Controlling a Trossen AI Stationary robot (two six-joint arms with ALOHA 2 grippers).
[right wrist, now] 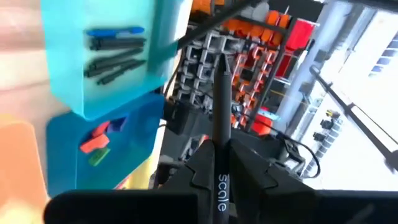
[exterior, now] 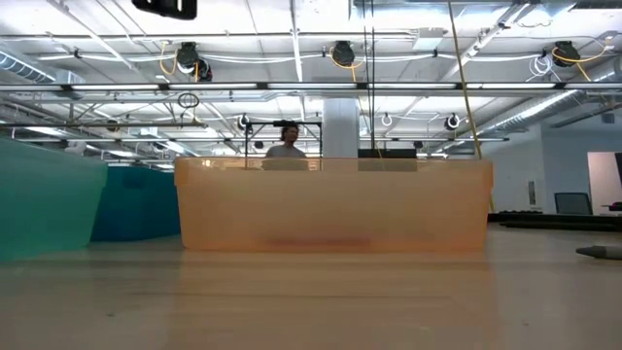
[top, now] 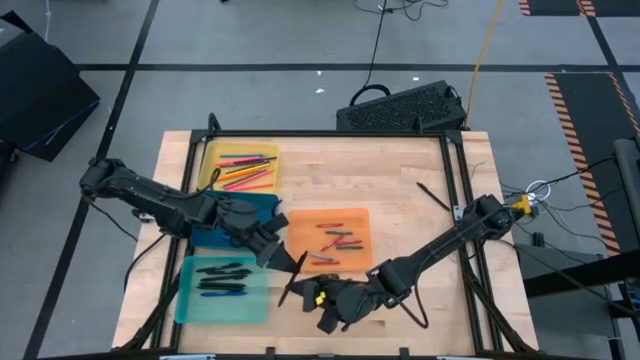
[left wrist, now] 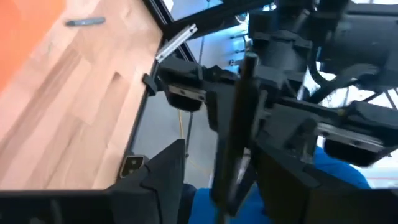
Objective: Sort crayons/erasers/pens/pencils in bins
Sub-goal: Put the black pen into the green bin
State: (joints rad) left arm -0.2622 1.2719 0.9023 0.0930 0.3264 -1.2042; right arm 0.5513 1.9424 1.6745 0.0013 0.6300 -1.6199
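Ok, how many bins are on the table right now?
4: yellow bin at the far left, dark blue bin just nearer, teal bin nearest at left, orange bin mid-table. None seems hidden.

Bright, even overhead ceiling lights (exterior: 342, 53); soft shadows on the table (top: 400, 200). Both wrist views are motion-blurred, with window glare at right.

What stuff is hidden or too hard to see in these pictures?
- Dark blue bin: in the high view the left arm covers most of it.
- Orange bin: in the low view its wall hides what lies inside.
- Pen between both grippers: too small in the high view to tell which gripper grips it.
- Person, low view: cut off by the bin's rim.
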